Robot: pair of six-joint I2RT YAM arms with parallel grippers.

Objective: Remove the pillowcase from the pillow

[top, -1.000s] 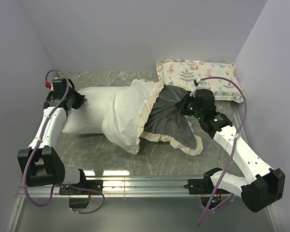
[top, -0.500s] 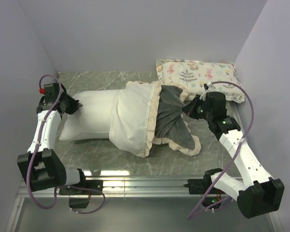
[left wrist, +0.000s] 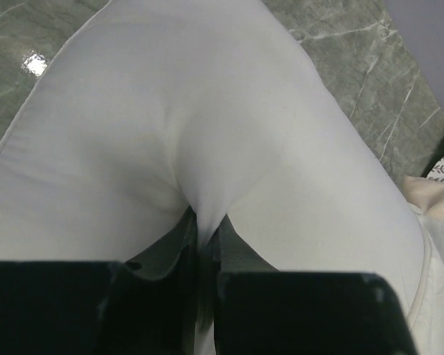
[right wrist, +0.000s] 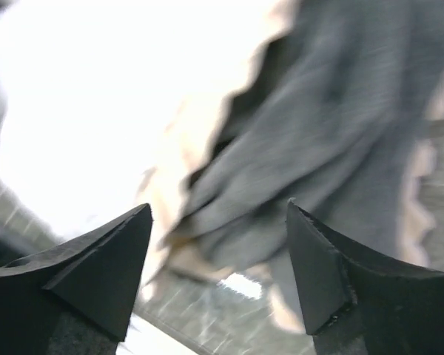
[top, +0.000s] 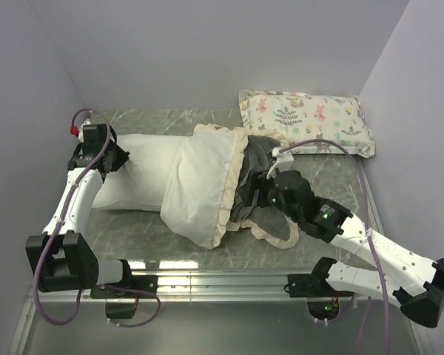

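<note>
The plain white pillow lies across the table's left half, its right part still inside the pillowcase. The case is turned back on itself: cream-white inside, a ruffled frill, and bunched dark grey fabric to the right. My left gripper is shut on a pinched fold of the pillow at its left end; the fold runs down between the jaws of this gripper. My right gripper hovers open over the grey fabric, and in the right wrist view nothing lies between the fingers of the gripper.
A small floral animal-print pillow lies at the back right against the wall. Pale walls close in the grey marble table on the left, back and right. A metal rail runs along the near edge.
My right gripper has let go of the grey pillowcase, opened wide and swung left and nearer, over the bunched fabric. The left arm has barely moved, still holding the pillow.
</note>
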